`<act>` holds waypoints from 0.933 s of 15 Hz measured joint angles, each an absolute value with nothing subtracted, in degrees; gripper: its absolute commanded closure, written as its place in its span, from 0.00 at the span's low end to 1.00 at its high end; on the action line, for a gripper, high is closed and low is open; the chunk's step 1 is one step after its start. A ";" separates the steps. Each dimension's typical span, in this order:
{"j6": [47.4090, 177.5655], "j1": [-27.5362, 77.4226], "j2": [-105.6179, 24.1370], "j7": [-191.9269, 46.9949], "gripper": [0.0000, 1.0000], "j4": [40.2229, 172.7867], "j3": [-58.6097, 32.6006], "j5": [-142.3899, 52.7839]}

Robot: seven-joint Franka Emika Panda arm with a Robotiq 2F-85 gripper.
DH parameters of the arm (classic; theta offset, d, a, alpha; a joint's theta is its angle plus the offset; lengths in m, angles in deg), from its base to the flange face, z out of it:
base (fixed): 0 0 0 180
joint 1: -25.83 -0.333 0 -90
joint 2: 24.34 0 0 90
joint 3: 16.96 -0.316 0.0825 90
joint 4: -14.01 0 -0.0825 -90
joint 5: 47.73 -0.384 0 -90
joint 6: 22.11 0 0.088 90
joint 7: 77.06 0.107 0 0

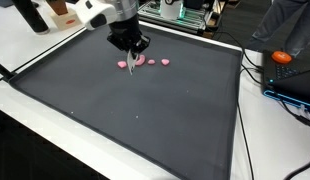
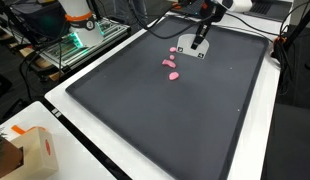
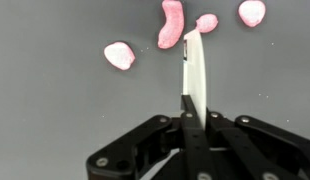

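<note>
Where the wrist view begins at its left, a rounded pink lump (image 3: 119,55) lies alone on the dark worktop (image 3: 55,120). Next comes a longer pink piece (image 3: 171,24), and just beside it is the tip of a thin white blade (image 3: 195,75), seen edge-on. The hand (image 3: 192,122) is clenched on the blade's lower end. Further right lie a small pink bit (image 3: 206,22) and a pale pink blob (image 3: 252,12). The blade looks light, broad and probably slick, so it may pivot; a pinch low on its flat faces suits it. The pink pieces look soft.
</note>
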State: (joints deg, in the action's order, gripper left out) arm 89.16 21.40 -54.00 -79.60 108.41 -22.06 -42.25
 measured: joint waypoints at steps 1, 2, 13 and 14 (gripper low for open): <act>89.37 22.39 -53.87 -80.55 0.99 108.41 -21.89 -43.11; 89.62 23.41 -53.77 -81.60 0.99 108.43 -21.69 -44.05; 90.49 33.57 -53.79 -96.38 0.99 109.46 -20.51 -53.42; 90.49 34.34 -53.81 -97.80 0.99 109.75 -20.48 -54.14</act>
